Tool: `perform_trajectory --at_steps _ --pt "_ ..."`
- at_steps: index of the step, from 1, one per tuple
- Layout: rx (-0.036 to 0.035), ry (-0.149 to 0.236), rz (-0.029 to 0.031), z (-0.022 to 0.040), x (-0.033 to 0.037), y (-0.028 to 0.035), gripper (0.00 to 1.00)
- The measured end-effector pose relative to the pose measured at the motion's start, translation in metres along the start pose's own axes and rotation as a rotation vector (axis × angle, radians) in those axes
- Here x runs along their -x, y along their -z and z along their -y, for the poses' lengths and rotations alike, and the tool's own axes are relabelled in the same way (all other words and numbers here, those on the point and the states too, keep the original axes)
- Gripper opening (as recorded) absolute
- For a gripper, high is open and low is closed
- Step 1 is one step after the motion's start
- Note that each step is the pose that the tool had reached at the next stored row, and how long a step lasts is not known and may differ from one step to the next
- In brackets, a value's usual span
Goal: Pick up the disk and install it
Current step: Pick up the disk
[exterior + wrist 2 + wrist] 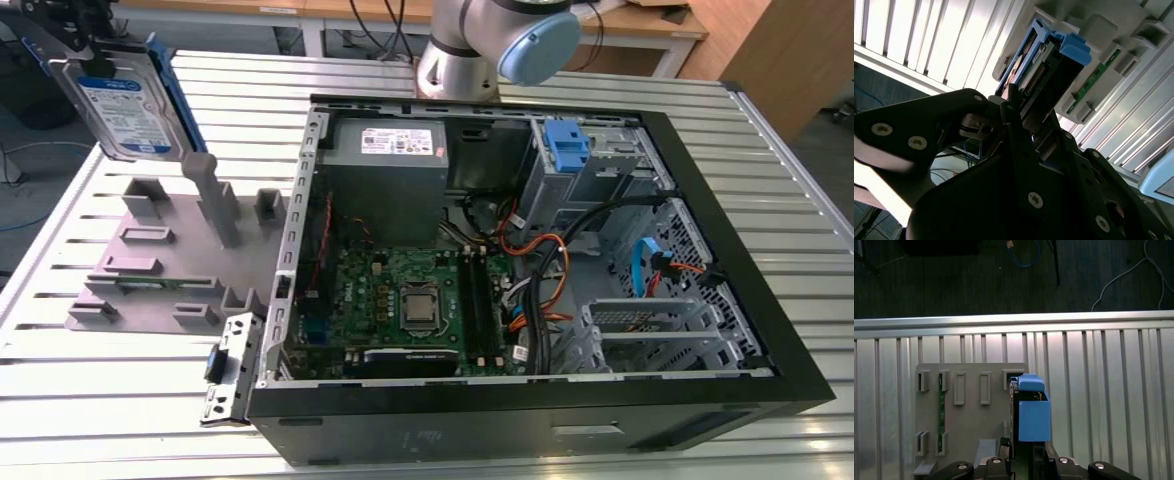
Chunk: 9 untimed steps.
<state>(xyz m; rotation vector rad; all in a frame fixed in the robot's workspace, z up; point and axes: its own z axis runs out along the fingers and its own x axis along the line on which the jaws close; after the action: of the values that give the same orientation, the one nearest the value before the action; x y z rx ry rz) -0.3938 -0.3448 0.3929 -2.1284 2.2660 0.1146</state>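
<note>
Hanging clamped in the gripper (96, 55), disk (130, 105) above grey fixture (160, 270)

1. Bench (94, 410): slatted aluminium top, bare light-grey metal.
2. Open computer case (467, 430) lies on its side on the bench with the side panel off. It takes up the centre and the exterior view's right.
3. Grey fixture plate (200, 262) sits flat on the slats just beside the case, on the exterior view's left. It has slots and an upright post (214, 200).
4. Arm base (457, 70) stands on the bench behind the case.
5. Both wrist views show the plate (969, 415) (1104, 25) flat on the slats.
</note>
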Motion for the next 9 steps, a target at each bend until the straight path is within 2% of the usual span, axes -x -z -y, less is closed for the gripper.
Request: perform_trajectory --at_steps 9 --pt "0.0004 0.0 -0.0002 -0.0001 0.0002 0.003 0.35"
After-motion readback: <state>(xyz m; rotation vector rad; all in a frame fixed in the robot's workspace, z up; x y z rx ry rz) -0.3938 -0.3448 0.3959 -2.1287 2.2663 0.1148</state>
